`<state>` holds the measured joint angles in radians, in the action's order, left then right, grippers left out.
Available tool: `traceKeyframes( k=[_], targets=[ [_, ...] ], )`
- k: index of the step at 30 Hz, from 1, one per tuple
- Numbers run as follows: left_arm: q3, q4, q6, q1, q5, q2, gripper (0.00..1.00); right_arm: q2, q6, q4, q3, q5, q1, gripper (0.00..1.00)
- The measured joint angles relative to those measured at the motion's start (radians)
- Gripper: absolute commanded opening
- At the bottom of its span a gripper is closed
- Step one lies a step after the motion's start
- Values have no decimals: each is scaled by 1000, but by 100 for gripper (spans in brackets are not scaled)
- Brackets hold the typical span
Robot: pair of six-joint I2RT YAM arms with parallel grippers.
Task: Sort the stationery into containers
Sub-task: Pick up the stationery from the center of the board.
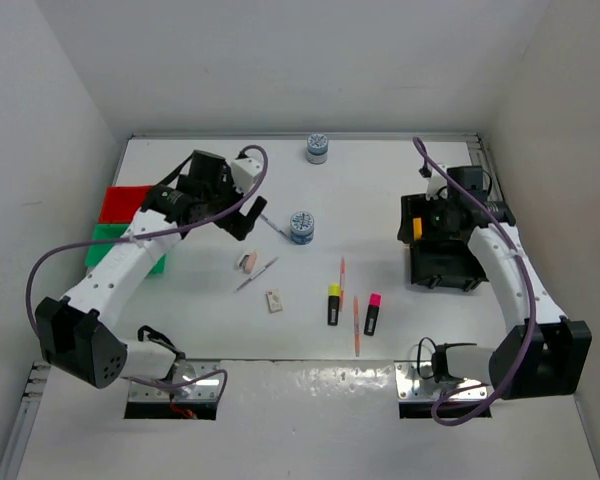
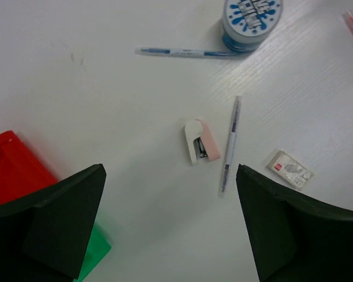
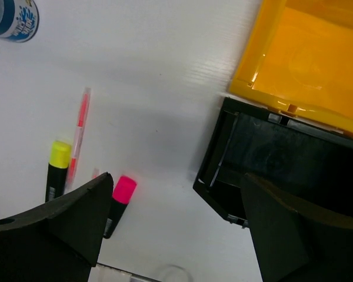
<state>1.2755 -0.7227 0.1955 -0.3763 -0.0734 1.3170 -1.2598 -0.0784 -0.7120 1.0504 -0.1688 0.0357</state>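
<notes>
My left gripper (image 1: 245,215) is open and empty above the table, between the bins on the left and the stationery. In its wrist view (image 2: 170,235) a pink stapler (image 2: 201,141), a grey pen (image 2: 230,144), a beige eraser (image 2: 290,168), a second pen (image 2: 182,52) and a blue jar (image 2: 252,17) lie ahead. My right gripper (image 1: 430,215) is open and empty over the yellow bin (image 1: 416,228) and black bin (image 1: 445,265). Its wrist view (image 3: 176,235) shows the pink highlighter (image 3: 120,197), yellow highlighter (image 3: 57,167) and a red pen (image 3: 79,126).
The red bin (image 1: 125,204) and green bin (image 1: 110,245) stand at the left edge. A second blue jar (image 1: 318,148) sits at the back wall. Another red pen (image 1: 356,325) lies between the highlighters. White walls enclose the table.
</notes>
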Motion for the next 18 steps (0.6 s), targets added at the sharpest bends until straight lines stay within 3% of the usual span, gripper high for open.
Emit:
traceKeyframes(
  k=[6,18],
  targets=[
    [-6,60,43,-56,-86,95,88,-2,0,-4,-27,11,1,89],
    [83,241,-8,-130,-149,456,82,8,-9,-24,-99,32,0,90]
  ],
)
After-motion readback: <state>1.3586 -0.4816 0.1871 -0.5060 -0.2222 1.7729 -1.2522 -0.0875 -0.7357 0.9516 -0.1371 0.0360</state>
